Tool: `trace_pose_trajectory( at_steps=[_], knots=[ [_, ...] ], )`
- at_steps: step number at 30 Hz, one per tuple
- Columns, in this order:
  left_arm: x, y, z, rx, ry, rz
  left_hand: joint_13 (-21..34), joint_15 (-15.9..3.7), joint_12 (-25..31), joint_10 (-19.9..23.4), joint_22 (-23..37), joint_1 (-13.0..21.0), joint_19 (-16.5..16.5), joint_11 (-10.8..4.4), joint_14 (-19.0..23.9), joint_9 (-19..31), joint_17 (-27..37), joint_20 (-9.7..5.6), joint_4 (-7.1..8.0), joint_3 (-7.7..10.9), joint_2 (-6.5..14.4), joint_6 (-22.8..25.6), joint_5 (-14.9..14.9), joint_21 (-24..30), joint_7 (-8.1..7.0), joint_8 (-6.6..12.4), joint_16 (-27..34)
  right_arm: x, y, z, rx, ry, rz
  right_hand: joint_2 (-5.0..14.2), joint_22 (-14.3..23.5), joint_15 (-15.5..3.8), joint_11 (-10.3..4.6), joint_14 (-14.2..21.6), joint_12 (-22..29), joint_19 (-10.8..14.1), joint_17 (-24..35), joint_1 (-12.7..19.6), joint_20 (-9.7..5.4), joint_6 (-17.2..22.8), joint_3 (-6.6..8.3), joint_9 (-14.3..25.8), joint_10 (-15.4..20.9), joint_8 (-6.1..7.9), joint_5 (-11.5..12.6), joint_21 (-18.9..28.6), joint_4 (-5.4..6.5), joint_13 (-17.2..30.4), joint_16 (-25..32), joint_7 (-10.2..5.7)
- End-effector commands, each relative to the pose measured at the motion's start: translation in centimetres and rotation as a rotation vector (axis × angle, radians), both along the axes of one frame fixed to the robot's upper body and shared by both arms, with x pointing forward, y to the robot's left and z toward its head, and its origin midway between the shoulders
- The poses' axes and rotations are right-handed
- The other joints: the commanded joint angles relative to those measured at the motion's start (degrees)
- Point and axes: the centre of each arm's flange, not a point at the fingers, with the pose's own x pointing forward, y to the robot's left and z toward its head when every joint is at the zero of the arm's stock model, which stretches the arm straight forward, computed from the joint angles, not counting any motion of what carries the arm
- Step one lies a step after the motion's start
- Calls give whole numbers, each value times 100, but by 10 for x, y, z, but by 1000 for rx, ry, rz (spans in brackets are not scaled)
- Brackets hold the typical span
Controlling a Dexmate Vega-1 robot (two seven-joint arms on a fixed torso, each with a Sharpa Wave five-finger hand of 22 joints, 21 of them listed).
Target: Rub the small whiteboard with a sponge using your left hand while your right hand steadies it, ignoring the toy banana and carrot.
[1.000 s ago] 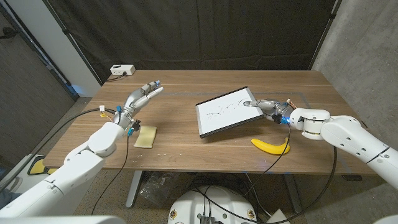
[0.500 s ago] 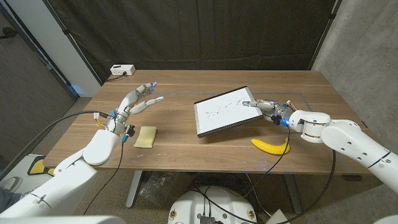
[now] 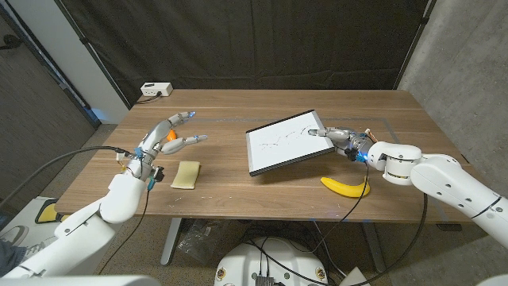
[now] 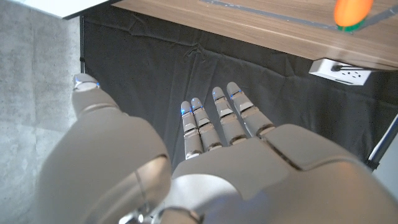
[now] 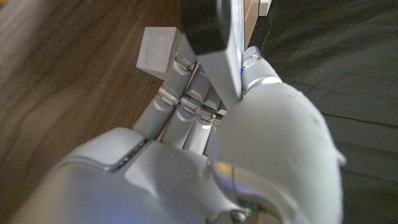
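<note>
Whiteboard on the right half of the wooden table, tilted, right edge raised off the wood, left edge down near the table's middle; faint scribbles across its white face. Right hand at that raised right edge, fingers closed on the frame, thumb on top and the rest underneath, seen up close in the right wrist view as a dark frame edge clamped between thumb and fingers. Toy banana lying on the table near the front edge, just beside the right forearm, apart from the whiteboard.

Left hand raised above the left half of the table, fingers spread and stretched out toward the far side, holding nothing; same spread seen in the left wrist view, fingertips lit blue against the black curtain. Sponge, pale yellow and flat, on the table just in front of the left hand, not touched by it, well apart from the whiteboard. Orange toy carrot partly hidden behind the left hand's fingers in the head view; orange with a green end in the left wrist view. White power strip at the far left corner of the table.
</note>
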Motion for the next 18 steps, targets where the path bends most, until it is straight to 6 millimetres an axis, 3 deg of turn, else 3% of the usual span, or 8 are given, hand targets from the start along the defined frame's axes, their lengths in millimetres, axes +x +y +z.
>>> trace_pose_trajectory(
  at_steps=[1, 10, 18],
  knots=[
    [-25, 5, 5, 129, 71, 160, 8, -452, -16, 50, 10, 81, 60, 1, 31, 19, 7, 19, -50, -8, -4, 14, 36, 29, 2, -2, -13, -8, 5, 1, -2, 9, -6, 539, 1, -300, -28, 285, -21, 55, 15, 557, -68, 17, -35, 14, 19, -18, 23, 49, 0, 21, 20, -34],
    [-30, -4, 12, 298, 194, 243, 10, -459, -81, -5, 11, 124, 56, 44, -3, 20, 10, 31, -52, -25, 6, -64, 59, 4, -4, -66, -61, -10, 8, 7, -45, -1, -12, 540, -2, -298, -36, 285, -42, 29, 5, 560, -67, 22, -55, 19, 32, -43, 24, 93, 2, 23, 34, -46],
    [-40, -4, 17, 387, 266, 315, 12, -485, -146, -65, 12, 196, 74, -22, -59, 22, 12, 63, -64, -33, 24, -148, 87, -15, -31, -132, -114, -7, 13, 6, -54, 8, -13, 550, 0, -296, -47, 269, -76, -14, -11, 568, -68, 17, -67, 38, 10, -61, 25, 131, 2, 27, 32, -49]
  ],
)
